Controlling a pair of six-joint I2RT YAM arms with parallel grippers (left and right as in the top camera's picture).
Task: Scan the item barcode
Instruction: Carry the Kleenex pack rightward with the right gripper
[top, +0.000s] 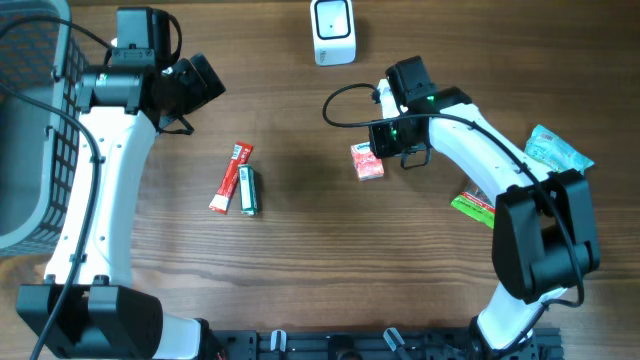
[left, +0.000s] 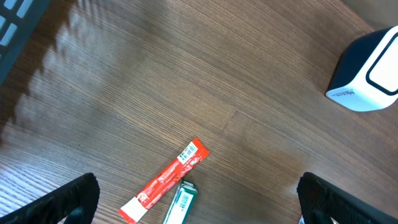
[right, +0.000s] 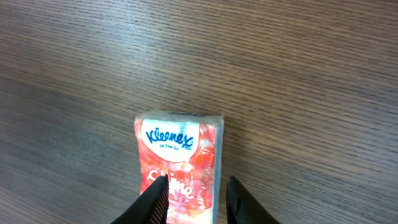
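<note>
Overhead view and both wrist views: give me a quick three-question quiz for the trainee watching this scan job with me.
1. True or false: the Kleenex pack lies inside the basket.
2. How many items lie right beside the red stick packet? A) none B) one C) three
3. Fill in: the left gripper has its jaws ____.

Key: 1 false, it lies on the table by the right gripper. 2 B, the small green pack. 3 open.
</note>
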